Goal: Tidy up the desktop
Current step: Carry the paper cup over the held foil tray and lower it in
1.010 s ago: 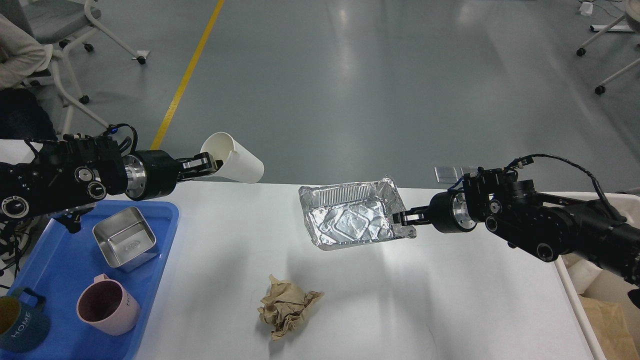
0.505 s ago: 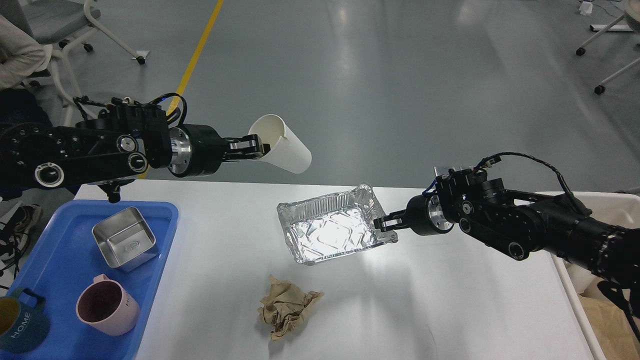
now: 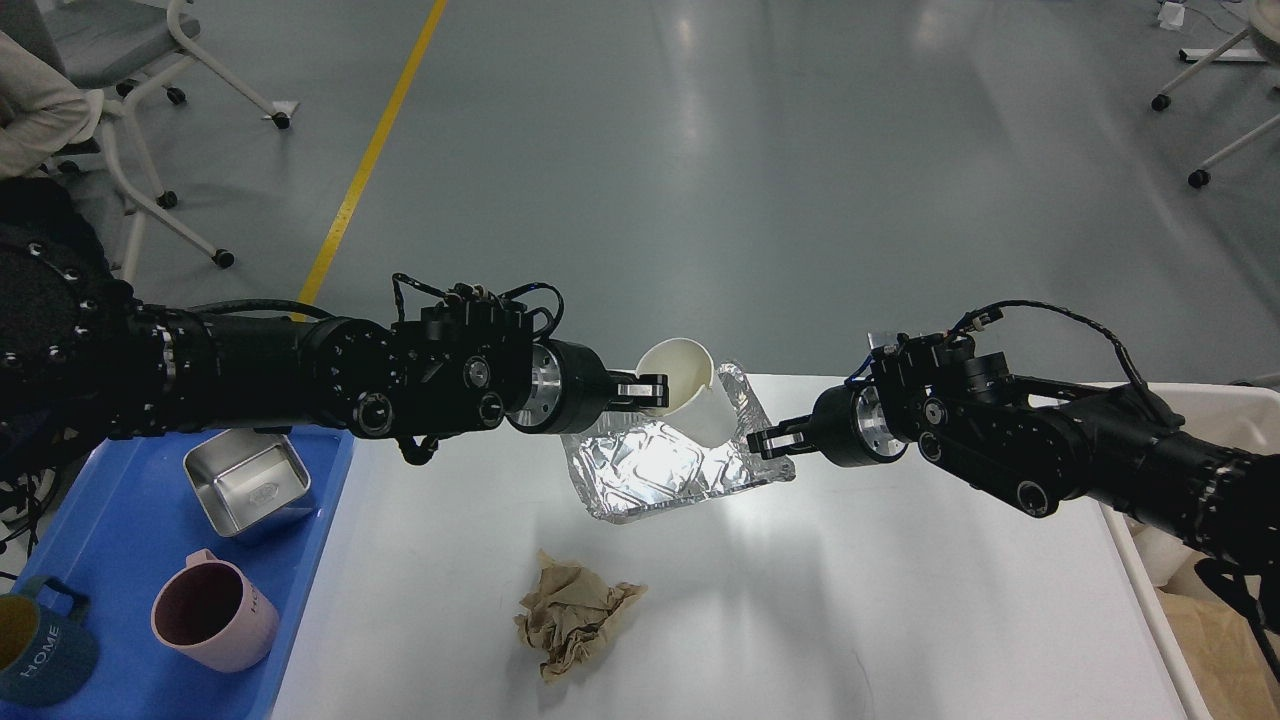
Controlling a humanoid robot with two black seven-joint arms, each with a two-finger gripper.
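The white desktop (image 3: 900, 610) fills the lower middle of the head view. My left gripper (image 3: 650, 392) is shut on the rim of a white paper cup (image 3: 685, 395) and holds it over the foil tray (image 3: 665, 465), the cup's bottom still above the tray. My right gripper (image 3: 768, 443) is shut on the right edge of the foil tray and holds it tilted above the desktop. A crumpled brown paper ball (image 3: 572, 612) lies on the desktop near the front.
A blue plastic tray (image 3: 120, 560) at the left holds a steel square dish (image 3: 247, 482), a pink mug (image 3: 210, 612) and a dark blue mug (image 3: 40, 650). A cream-white bin (image 3: 1200, 600) with brown paper stands at the right edge.
My left arm has swung right and brought the cup over the foil tray. My right gripper moved the foil tray left, then held still.
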